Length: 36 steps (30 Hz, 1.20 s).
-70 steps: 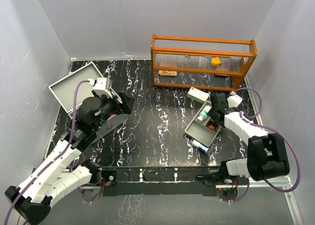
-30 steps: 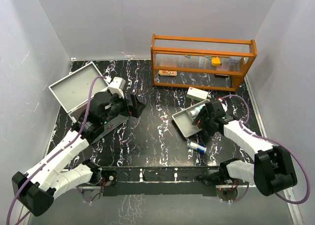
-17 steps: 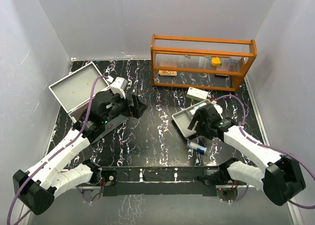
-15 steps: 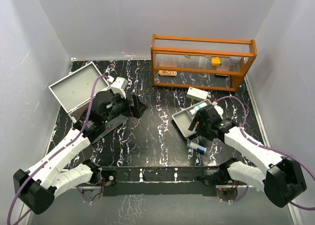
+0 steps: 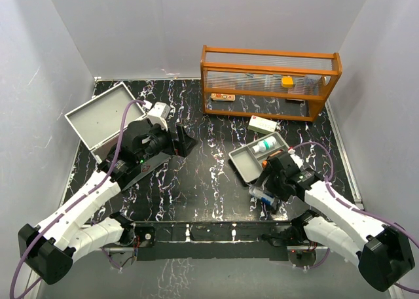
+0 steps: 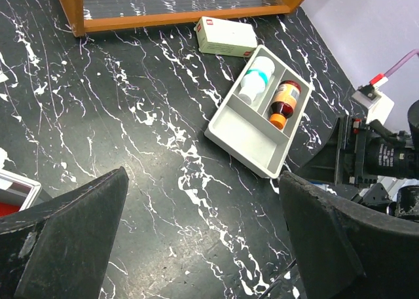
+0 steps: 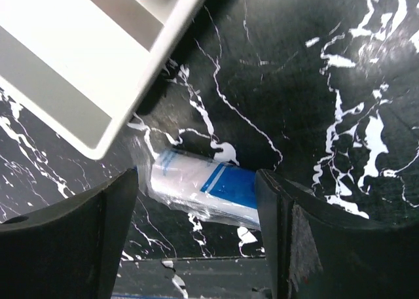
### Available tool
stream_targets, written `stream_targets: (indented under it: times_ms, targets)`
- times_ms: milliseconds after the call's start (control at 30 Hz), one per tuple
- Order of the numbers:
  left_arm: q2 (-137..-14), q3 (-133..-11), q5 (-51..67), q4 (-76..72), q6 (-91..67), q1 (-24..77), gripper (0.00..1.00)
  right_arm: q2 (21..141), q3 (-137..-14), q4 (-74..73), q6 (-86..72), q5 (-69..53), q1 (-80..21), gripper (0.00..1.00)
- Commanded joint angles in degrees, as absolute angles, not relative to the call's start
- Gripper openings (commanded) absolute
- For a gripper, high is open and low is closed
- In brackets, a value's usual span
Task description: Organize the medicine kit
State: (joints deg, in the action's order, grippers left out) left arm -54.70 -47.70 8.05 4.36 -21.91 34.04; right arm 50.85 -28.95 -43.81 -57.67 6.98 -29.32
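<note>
While the left gripper [image 5: 181, 140] hung with its jaws spread wide above the black marbled table [image 5: 203, 175], the medicine kit [image 5: 98, 116] stood open at the far left corner, just behind that arm. The right gripper [image 5: 270, 186] was spread wide too, lowered over a blue-and-white wrapped packet [image 7: 203, 184] lying between its fingers near the table's front edge; whether they touched it could not be told. A grey divided tray [image 6: 245, 132] lay just beside the packet, with a white bottle [image 6: 255, 76] and a brown bottle [image 6: 283, 101] side by side in its narrow slots. A white box [image 6: 226, 36] lay near the wooden shelf [image 5: 270, 83].
</note>
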Motion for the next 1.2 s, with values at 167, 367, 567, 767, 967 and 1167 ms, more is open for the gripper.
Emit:
stream_targets:
  times_ms: [167,367,567,767,967,1167]
  targets:
    - [-53.9,-47.4,9.3,2.2,-22.8,34.3,0.99,48.6,-27.0,-42.7,-60.5,-2.7,-30.2,0.66]
    - [-54.6,-47.5,9.5,1.6,-22.9,34.3,0.99,50.0,-27.5,-42.0,-56.7,-2.1,-30.6,0.62]
    - [-54.1,-47.7,8.7,0.8,-22.4,34.3,0.99,55.3,-29.3,-43.3,-55.7,4.2,-36.0,0.54]
    - [-53.5,-47.4,7.5,0.8,-22.3,34.3,0.99,60.8,-31.3,-43.5,-56.2,9.0,-41.4,0.50]
    - [-53.2,-47.3,7.1,1.2,-22.2,34.3,0.99,64.8,-33.4,-45.7,-58.1,13.8,-45.4,0.32]
    - [-52.5,-47.2,6.6,1.7,-22.0,34.3,0.99,60.8,-37.3,-50.8,-61.9,19.1,-46.2,0.26]
